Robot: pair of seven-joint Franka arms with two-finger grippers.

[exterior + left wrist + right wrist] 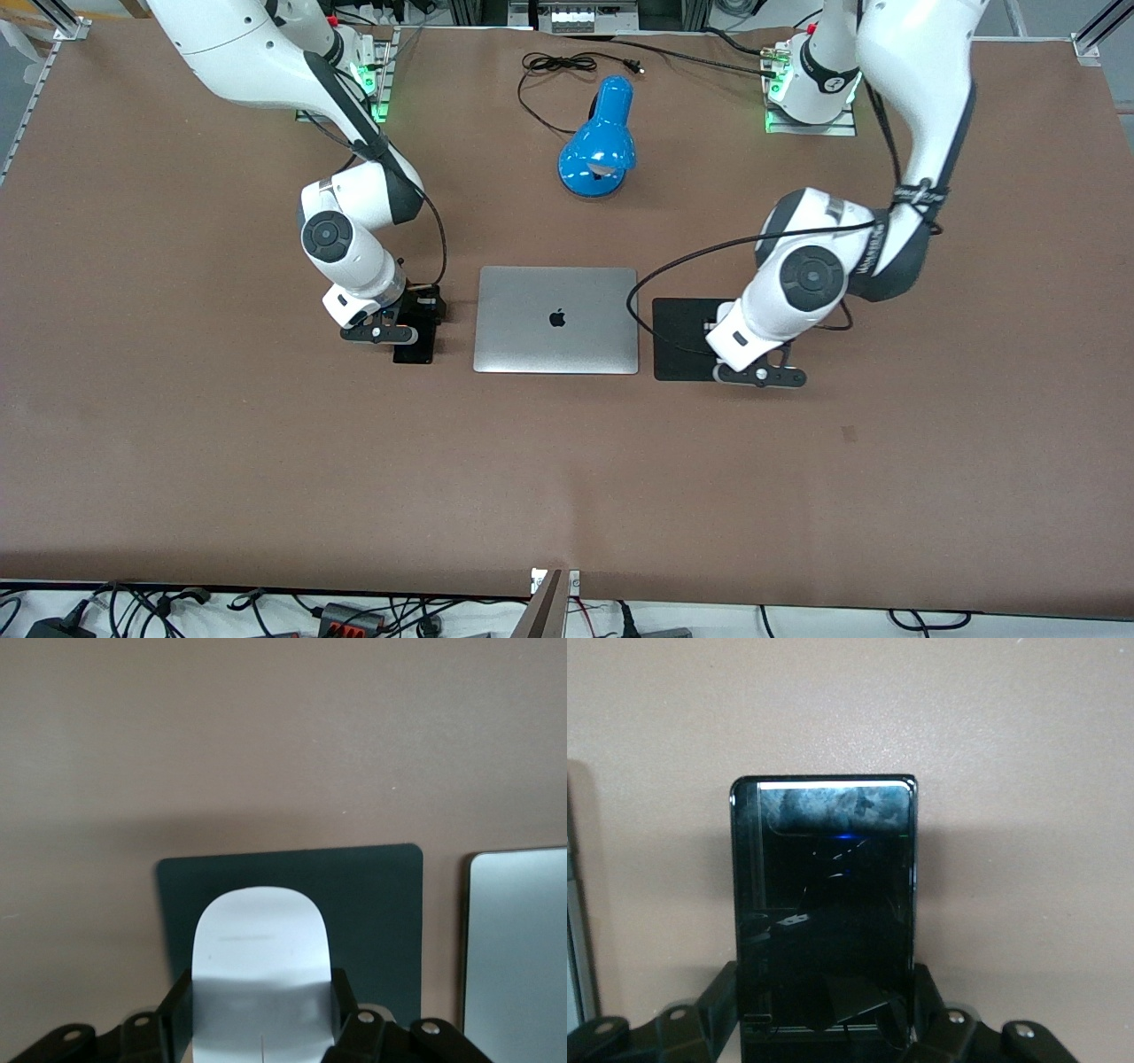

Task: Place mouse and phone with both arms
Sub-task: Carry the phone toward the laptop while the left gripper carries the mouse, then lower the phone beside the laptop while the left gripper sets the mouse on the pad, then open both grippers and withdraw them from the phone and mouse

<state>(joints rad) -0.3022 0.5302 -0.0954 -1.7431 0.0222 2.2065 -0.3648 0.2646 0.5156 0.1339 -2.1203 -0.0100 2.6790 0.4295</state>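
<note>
mouse (261,966), one only, white and oval, sits between the fingers (341,1010) of the left hand (261,1028), which are clamped on its sides, over the black mouse pad (372,912); its long axis runs straight out from the hand, rounded end pointing away from the wrist. in the front view the left hand (760,372) is well above the pad's (682,341) edge nearer the camera, and the mouse is hidden under the wrist there. one phone (824,904), black and glossy, is gripped by its sides at one short end in the right hand (824,1036), face up, long axis pointing away from the wrist; whether it touches the brown desk (1010,771) i cannot tell. from the front, the phone (415,341) lies lengthwise toward the camera beneath the right hand (381,332). between the two hands lies one closed silver laptop (556,319), just beside the pad and near the phone. one blue desk lamp (598,142) with a black cord (549,66) lies farther from the camera than the laptop, well apart from both hands.
</note>
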